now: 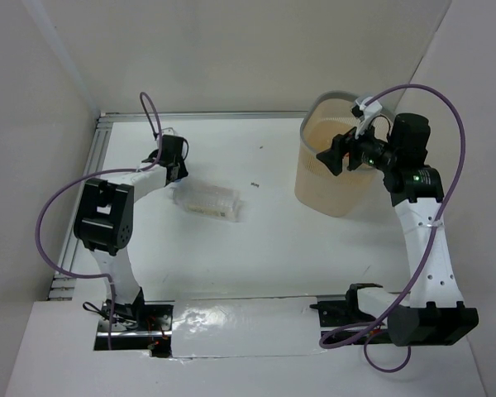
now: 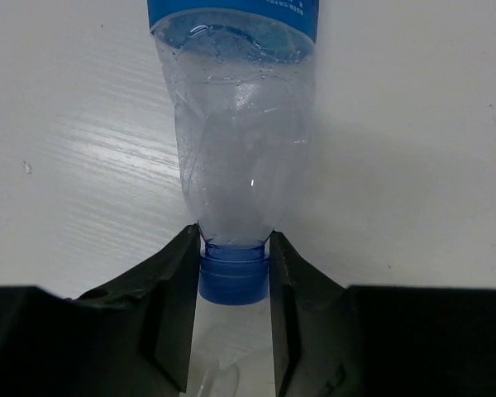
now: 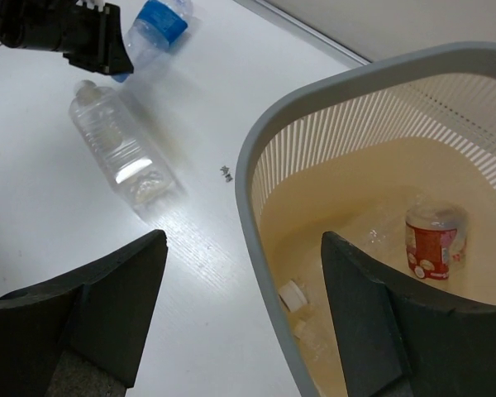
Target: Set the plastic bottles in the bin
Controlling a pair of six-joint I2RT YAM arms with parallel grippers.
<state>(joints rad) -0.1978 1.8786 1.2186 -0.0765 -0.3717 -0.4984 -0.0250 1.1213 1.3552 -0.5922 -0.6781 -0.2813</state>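
The top camera hangs above the near edge, looking down on the whole counter (image 1: 264, 248). The left wrist camera sits very close behind its fingers (image 2: 169, 322), facing the blue-label bottle (image 2: 236, 165). The right wrist one, over the far right corner, sees the bin (image 3: 446, 56) and that same bottle.

I count one bin (image 1: 331, 194) and two arms, so one left end effector (image 2: 234, 265) and one right end effector (image 3: 240, 248). Outside the bin I see two bottles: one clear bottle (image 1: 207, 201) and one blue-labelled bottle (image 2: 240, 124). Inside it I make out one red-labelled bottle (image 3: 434, 240) and one white cap (image 3: 293, 294).
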